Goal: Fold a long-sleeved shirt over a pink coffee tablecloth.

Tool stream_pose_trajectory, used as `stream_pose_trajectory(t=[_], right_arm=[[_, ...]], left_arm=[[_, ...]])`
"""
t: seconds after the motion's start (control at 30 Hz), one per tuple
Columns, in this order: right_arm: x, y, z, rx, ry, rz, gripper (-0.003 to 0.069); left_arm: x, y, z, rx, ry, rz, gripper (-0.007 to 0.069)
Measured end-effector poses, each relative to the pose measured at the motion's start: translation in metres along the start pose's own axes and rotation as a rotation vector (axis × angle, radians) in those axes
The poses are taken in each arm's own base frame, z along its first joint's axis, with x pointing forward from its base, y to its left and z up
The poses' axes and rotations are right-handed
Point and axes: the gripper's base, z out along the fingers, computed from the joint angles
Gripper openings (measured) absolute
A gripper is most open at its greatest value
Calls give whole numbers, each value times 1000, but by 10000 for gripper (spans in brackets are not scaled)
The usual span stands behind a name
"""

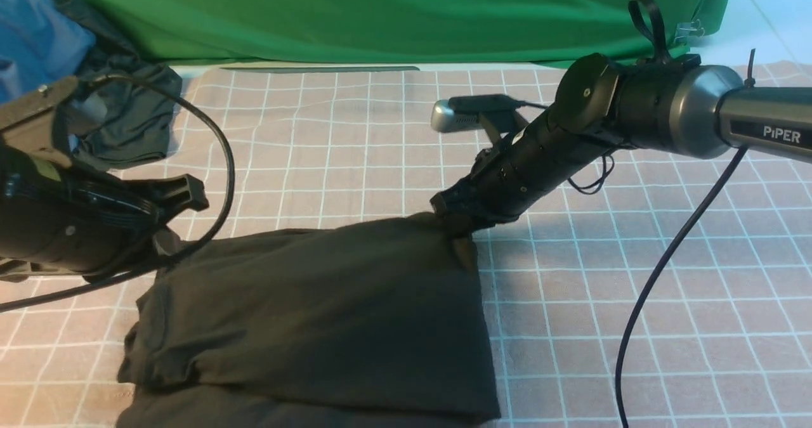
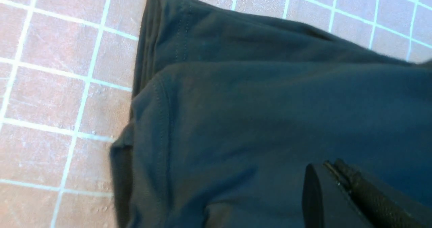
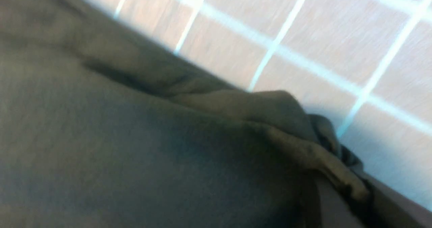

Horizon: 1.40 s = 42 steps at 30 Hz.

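You are working in the middle of the fold. The long-sleeved shirt (image 1: 317, 314) is lying on the pink coffee tablecloth (image 1: 634, 301), already doubled into a thick dark block near the front edge of the table.

Your right gripper (image 1: 458, 222) is sitting at the shirt's far right corner, and the right wrist view is showing a bunched bit of cloth (image 3: 314, 147) right at its tip — it looks like it is pinching that corner, jaws narrow on the shirt.

Your left gripper (image 2: 337, 187) is hanging over the left side of the shirt with its jaws closed. You cannot tell if any cloth is between them.

Next, I think your right gripper alone is pulling the folded shirt away from you and to the right before letting go, keeping the edge straight so the shirt is not twisting.
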Motion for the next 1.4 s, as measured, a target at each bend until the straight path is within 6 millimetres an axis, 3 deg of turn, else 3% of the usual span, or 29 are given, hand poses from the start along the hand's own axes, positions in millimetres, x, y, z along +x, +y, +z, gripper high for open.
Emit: stream_pose_trajectory(t=[0.27,0.67,0.8,0.87,0.93,1.03,1.23,1.4], right_arm=[[-12,-62,-20,88,-101,123,108],[-15,-119,-42,175,-198,242,122],[-15,-122,-42,179,-205,276,278],[-16,-120,-47,178,-197,265,425],[-16,-115,-56,184,-182,231,474],[-19,-103,-90,226,-176,142,437],[-17,-56,-205,325,-259,-29,85],[5,-14,-288,342,-389,-78,36]], left_arm=[[3,-1,-1,15,22,-20,46],[5,-1,-2,17,45,-30,46],[6,-4,-2,48,61,-36,46],[8,-5,-2,59,79,-33,46],[9,-5,-2,56,91,-12,46],[11,-4,-2,46,110,13,46],[10,-5,-2,62,104,7,46],[7,-15,7,158,117,39,46]])
